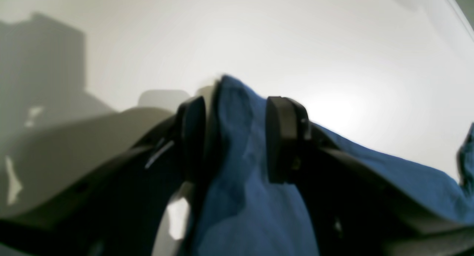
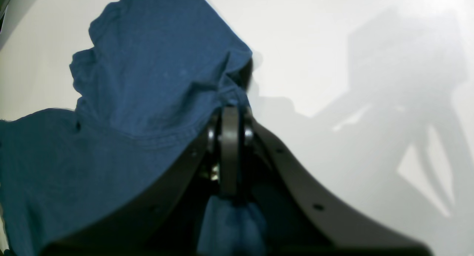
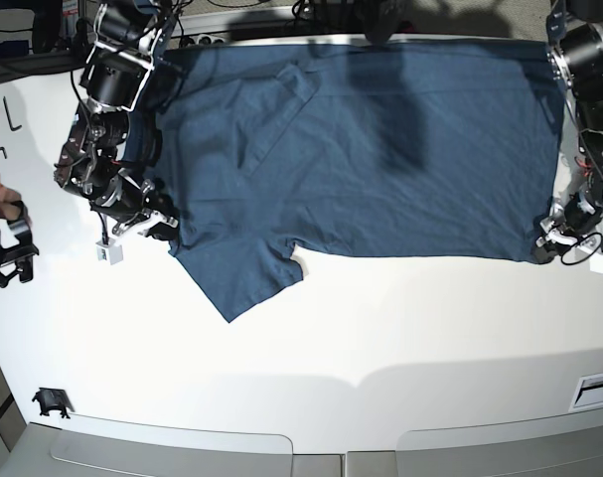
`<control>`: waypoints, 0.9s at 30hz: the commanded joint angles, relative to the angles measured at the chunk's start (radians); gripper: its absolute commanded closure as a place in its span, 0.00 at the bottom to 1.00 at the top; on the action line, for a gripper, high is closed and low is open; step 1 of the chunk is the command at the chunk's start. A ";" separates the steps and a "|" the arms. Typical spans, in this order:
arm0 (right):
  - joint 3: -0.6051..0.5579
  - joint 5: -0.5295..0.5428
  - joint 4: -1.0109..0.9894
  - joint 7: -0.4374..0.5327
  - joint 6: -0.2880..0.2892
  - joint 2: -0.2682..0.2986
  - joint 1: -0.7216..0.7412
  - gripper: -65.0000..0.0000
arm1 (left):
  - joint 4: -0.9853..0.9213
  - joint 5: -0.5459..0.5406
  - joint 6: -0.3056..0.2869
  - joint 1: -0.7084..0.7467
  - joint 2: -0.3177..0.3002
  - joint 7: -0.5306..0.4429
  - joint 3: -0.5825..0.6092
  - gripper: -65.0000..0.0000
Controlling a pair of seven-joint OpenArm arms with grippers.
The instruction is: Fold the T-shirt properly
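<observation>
The dark navy T-shirt (image 3: 380,149) lies spread flat across the far half of the white table (image 3: 311,348), with one sleeve (image 3: 246,278) pointing toward the front. My right gripper (image 3: 167,227) is at the shirt's left edge near that sleeve. In the right wrist view its fingers (image 2: 230,137) are pressed together on a fold of the T-shirt (image 2: 155,82). My left gripper (image 3: 542,248) is at the shirt's front right corner. In the left wrist view the left gripper (image 1: 237,137) is open around the T-shirt's corner.
Small tools (image 3: 8,109) and a black device (image 3: 8,260) lie at the table's left edge. A small black clip (image 3: 49,400) sits at the front left. A white label (image 3: 597,388) is at the front right. Grey trays (image 3: 172,452) line the front edge.
</observation>
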 commanded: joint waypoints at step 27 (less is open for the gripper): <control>0.003 0.021 0.016 0.018 0.008 0.012 0.024 1.00 | 0.013 -0.010 -0.030 -0.018 0.018 0.043 -0.003 0.62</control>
